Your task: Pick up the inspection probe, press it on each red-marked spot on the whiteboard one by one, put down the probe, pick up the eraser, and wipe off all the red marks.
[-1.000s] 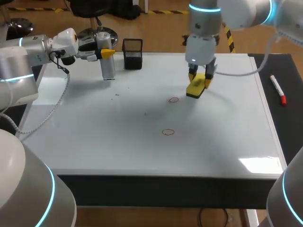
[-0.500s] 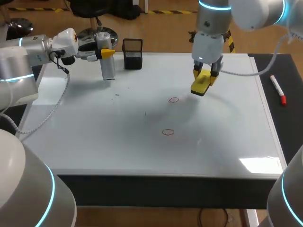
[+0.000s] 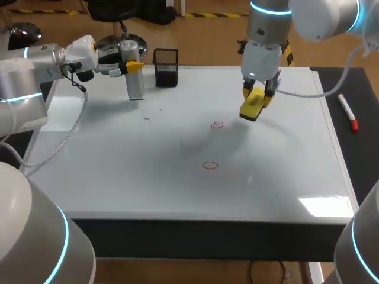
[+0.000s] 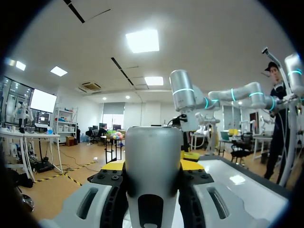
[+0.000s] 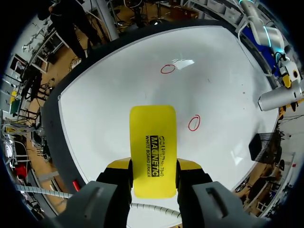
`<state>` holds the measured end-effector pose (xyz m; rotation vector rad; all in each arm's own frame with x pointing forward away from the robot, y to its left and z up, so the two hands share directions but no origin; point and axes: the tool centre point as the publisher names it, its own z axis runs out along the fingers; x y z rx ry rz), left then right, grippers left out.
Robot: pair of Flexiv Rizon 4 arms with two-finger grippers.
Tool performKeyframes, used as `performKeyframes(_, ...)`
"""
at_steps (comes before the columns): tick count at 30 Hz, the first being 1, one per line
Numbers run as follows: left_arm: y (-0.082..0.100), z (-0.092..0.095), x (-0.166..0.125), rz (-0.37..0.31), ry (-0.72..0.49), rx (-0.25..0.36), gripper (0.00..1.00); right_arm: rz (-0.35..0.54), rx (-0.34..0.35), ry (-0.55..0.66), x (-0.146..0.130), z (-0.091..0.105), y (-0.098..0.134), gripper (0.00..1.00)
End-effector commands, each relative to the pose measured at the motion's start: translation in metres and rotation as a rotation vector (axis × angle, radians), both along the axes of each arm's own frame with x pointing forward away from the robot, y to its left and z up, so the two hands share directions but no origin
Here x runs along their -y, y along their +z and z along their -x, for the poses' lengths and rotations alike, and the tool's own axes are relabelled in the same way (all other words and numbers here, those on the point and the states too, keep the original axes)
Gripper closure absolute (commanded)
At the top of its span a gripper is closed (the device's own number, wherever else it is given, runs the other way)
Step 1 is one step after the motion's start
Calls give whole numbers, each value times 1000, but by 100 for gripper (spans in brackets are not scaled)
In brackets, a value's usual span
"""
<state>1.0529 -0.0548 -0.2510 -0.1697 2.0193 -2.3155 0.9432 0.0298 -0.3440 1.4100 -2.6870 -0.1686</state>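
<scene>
Beside the eraser [image 5: 153, 149], right fingers [image 5: 118, 164] show only partly.

We are in a robotics lab: our left arm [image 3: 29, 65] and right arm [image 3: 263, 23] stand over a whiteboard [image 3: 148, 177] tabletop, a marker pen [image 3: 346, 111] just beside the whiteboard.

Yellow eraser [image 3: 251, 107] aloft, 2 red marks [image 3: 217, 125]

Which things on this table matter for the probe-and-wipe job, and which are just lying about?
Job: probe, eraser, far red mark, near red mark, whiteboard.
Lying about: black cup, marker pen.
</scene>
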Motion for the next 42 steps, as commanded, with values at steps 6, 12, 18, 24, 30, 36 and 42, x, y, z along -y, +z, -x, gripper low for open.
performKeyframes(6,1,1,1,0,4,1,100,43,15,-20,8,-24,-3,100)
performKeyframes(12,1,1,1,0,4,1,100,63,18,-62,28,-47,-7,100)
performKeyframes(18,1,1,1,0,4,1,100,74,16,-121,56,-75,-12,100)
performKeyframes(24,1,1,1,0,4,1,100,102,13,-191,88,-104,-15,100)
performKeyframes(30,1,1,1,0,4,1,100,109,6,-237,111,-122,-17,100)
performKeyframes(36,1,1,1,0,4,1,100,116,-11,-263,129,-136,-23,100)
performKeyframes(42,1,1,1,0,4,1,100,115,-21,-285,140,-143,-26,100)
